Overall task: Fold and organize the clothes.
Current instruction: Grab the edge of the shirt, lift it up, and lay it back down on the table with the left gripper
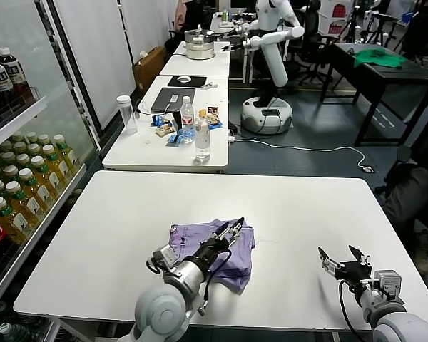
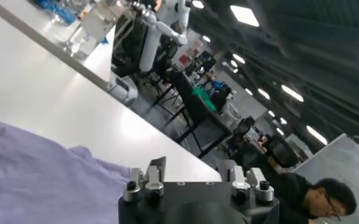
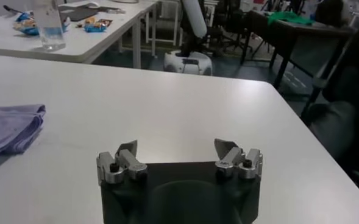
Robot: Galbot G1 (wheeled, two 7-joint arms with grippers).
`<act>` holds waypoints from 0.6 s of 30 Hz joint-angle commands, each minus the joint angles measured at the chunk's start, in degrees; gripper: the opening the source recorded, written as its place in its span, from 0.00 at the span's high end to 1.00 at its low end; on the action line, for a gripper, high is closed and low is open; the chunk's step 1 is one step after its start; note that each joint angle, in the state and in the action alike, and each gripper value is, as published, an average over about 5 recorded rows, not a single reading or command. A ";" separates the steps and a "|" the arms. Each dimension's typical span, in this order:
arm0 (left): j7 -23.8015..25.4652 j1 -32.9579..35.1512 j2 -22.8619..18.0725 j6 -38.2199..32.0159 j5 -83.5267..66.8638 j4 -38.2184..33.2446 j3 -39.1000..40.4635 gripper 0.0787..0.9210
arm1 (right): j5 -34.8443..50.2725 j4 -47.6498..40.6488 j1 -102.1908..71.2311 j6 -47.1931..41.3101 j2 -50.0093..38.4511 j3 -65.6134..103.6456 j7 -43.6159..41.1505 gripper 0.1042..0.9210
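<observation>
Shelf: drinks rack (image 1: 14, 178) at far left, well apart from the work; no part in this.
Left gripper: (image 1: 237, 229) over the shirt, tips reaching toward its right edge; jaws stand spread in the wrist view, nothing between them.
Shirt: lavender tee (image 1: 214, 248) lies bunched in a rough folded heap near the front middle of the table (image 1: 299, 214); right edge rolled thick, layers uneven.
Risk, left: thin cloth is likely to snag on one finger and lift only the top layer, so the fold would slide open.
Risk, drag: a low sweep could push the whole heap across the smooth top instead of creasing it.
Right gripper: (image 1: 344, 262) near the front right, off the shirt, jaws spread wide, empty.
Risk, right: with this arm away, nothing pins the far side; a one-sided pull would probably skew the heap.
Edge: shirt sits fairly near the front edge; a hard tug toward the robot might spill it off.
</observation>
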 commanded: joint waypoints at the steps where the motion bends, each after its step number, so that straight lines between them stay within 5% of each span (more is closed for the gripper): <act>1: -2.48 6.30 4.35 -6.16 30.45 1.25 -6.30 0.25 | -1.08 -0.03 0.85 0.08 0.81 -1.87 0.04 0.12; 7: -4.23 8.86 4.58 -6.56 44.71 8.00 -4.46 0.12 | -1.44 0.26 1.12 0.05 1.05 -2.13 0.12 0.12; 18: -7.78 5.68 1.63 -2.70 47.05 13.99 -2.09 0.12 | -1.22 1.41 -0.37 0.10 0.41 -0.39 0.01 0.12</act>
